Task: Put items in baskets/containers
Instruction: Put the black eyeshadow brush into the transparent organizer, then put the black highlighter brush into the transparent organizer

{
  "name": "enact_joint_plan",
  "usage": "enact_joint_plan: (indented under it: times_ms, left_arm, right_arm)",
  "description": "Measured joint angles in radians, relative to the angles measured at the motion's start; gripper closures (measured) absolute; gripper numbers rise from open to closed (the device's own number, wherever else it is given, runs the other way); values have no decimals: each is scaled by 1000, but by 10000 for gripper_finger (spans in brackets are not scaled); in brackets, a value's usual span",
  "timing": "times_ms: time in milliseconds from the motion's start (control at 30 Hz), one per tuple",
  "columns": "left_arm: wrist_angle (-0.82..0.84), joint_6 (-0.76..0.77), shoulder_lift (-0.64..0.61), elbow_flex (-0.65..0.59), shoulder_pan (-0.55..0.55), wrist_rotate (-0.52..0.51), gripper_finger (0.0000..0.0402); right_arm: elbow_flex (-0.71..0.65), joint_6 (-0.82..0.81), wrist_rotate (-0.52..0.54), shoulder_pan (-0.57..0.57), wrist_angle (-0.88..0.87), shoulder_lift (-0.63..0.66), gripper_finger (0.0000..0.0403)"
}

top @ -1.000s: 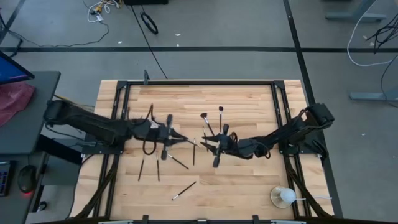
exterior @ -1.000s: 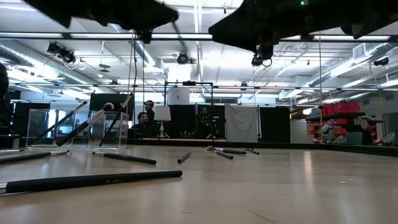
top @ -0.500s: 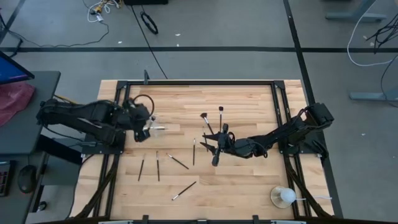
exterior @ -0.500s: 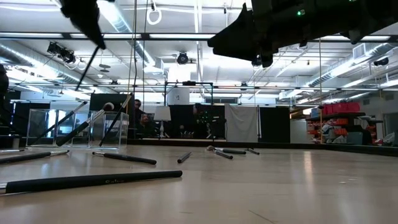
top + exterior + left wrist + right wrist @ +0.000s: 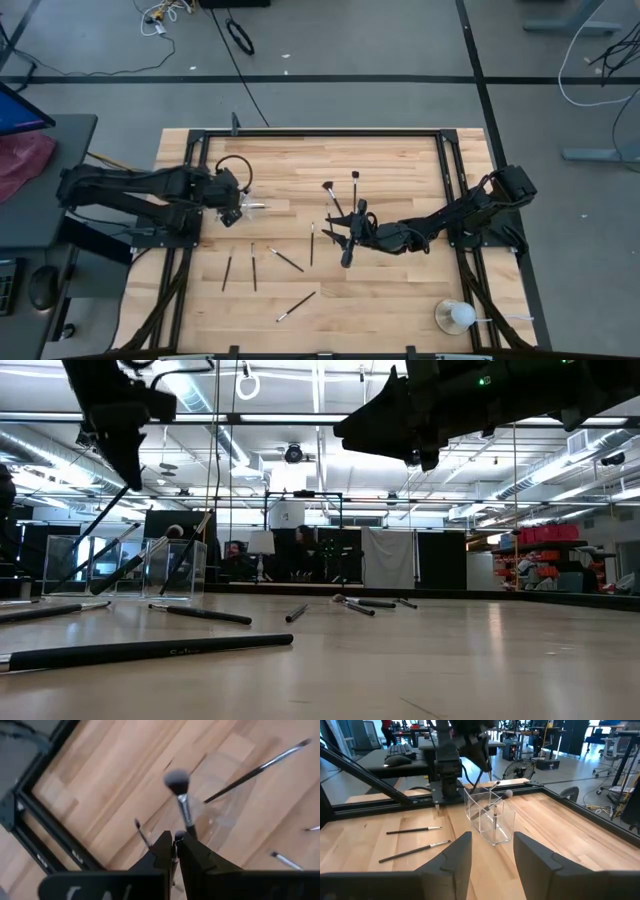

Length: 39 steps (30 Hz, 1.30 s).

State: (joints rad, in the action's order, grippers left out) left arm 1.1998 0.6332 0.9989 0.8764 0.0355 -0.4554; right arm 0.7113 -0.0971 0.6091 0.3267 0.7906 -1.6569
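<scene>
the left gripper is closed narrow on the thin dark handle of one makeup brush, its handle end pointing away from the fingers. just beyond that end, directly under the gripper, stands the clear holder, with another brush leaning out over its rim. in the low view the held brush hangs slanted from the gripper above the holder, its lower end not yet inside as far as can be told. in the high view the left gripper sits at the holder, near the table's left rail.

the right gripper hangs with its fingers apart and nothing between them. ahead of it lie two loose brushes flat on the wood, and farther on the holder with brushes standing in it. in the high view the right gripper is over mid-table, well apart from the left. several brushes lie between the two grippers and nearer the front edge, two more just beyond the right gripper. a white round object rests well off at the table's front right corner.
</scene>
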Motion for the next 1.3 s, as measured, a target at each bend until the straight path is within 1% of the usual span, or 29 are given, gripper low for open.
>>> enact_joint_plan:
  times_ms: [133, 300, 567, 700, 900, 1000, 1167, 1300]
  left_arm:
    - [-32, 10, 0, -65, -38, 41, 378]
    - [-55, 11, 0, -123, -73, 42, 378]
    - [-85, 9, 0, -148, -85, 42, 373]
    - [-86, 9, 0, -148, -85, 42, 351]
    - [-86, 9, 0, -148, -85, 41, 305]
    - [-82, 6, 0, -148, -85, 24, 286]
    - [-22, -17, 0, -76, -85, 22, 270]
    - [12, -43, 0, 27, -78, -24, 267]
  right_arm:
    - [0, 0, 0, 0, 0, 0, 257]
    - [0, 0, 0, 0, 0, 0, 258]
    - [0, 0, 0, 0, 1, 0, 259]
    - [0, 1, 0, 0, 1, 0, 261]
    - [0, 1, 0, 0, 1, 0, 262]
    - [0, 1, 0, 0, 1, 0, 262]
    - [0, 1, 0, 0, -7, 0, 262]
    - [0, -34, 1, -9, -59, 0, 262]
